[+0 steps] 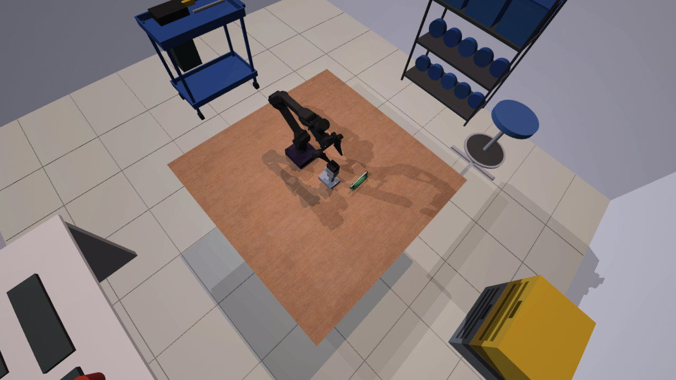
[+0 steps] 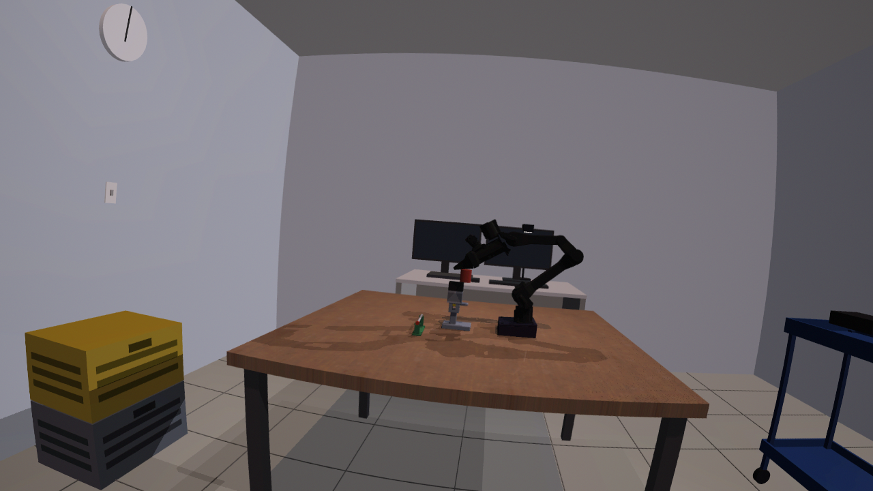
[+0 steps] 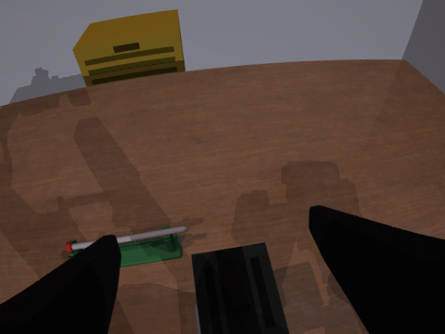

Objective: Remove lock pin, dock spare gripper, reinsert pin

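Note:
The lock pin (image 3: 153,234), a pale rod with a red end, lies across the green rack (image 1: 359,183) (image 2: 418,331) (image 3: 153,259) on the table. The spare gripper (image 1: 333,166) (image 2: 455,286) (image 3: 236,288), with a black block on top, stands upright on the grey mount (image 1: 329,180) (image 2: 455,326). How deep its spigot sits in the socket is hidden. A small grey bar sticks out at the side below the block in the exterior view. My gripper (image 1: 335,158) (image 2: 455,268) (image 3: 215,233) is open and empty, its fingers wide apart, just above and behind the black block.
The wooden table (image 1: 292,264) (image 2: 390,360) (image 3: 222,125) carries my arm's dark base (image 1: 300,155) (image 2: 516,327) close behind the mount. The green rack lies beside the mount, on the side away from my base. A desk with monitors, a cart, a shelf and crates stand off the table.

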Controlling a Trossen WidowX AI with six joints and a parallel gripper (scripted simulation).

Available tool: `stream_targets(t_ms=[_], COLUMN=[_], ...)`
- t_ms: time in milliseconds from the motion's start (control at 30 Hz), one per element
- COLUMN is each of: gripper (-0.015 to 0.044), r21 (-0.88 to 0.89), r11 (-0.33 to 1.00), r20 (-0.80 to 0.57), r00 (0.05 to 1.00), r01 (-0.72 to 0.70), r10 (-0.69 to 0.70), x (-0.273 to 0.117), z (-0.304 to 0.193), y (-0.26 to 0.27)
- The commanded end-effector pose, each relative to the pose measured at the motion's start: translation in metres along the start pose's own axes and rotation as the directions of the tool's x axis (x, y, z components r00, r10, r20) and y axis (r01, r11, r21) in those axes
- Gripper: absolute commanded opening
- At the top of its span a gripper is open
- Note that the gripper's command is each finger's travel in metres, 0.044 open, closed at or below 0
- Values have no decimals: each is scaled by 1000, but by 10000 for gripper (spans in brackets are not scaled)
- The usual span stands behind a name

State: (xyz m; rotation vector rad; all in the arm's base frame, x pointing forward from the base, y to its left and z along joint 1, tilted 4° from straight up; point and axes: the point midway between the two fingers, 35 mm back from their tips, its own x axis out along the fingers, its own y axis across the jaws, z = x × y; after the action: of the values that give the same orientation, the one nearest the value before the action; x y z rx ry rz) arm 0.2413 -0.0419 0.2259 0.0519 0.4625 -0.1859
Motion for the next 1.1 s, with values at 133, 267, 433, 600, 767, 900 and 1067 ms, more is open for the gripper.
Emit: stream_targets(t_ms=[133,267,433,600,767,900,1067], gripper=[180,180,180,180,180,180,180], r21=[47,44,24,-1,-15,-10,-205], r11=[999,999,999,1000,1000,1000,978], r20=[-111,-135,-117,-43,38,-5,-86], r00=[994,991,993,999,999,1000,994], r01=[4,20,34,25,-4,5,46], r10=[1,-14,-31,-25,4,-5,-65], x=[-6,-15,-31,-51,-68,-67,-58], z=[-20,-28,-33,-31,-27,-28,-16], y=[39,58,77,95,108,113,122])
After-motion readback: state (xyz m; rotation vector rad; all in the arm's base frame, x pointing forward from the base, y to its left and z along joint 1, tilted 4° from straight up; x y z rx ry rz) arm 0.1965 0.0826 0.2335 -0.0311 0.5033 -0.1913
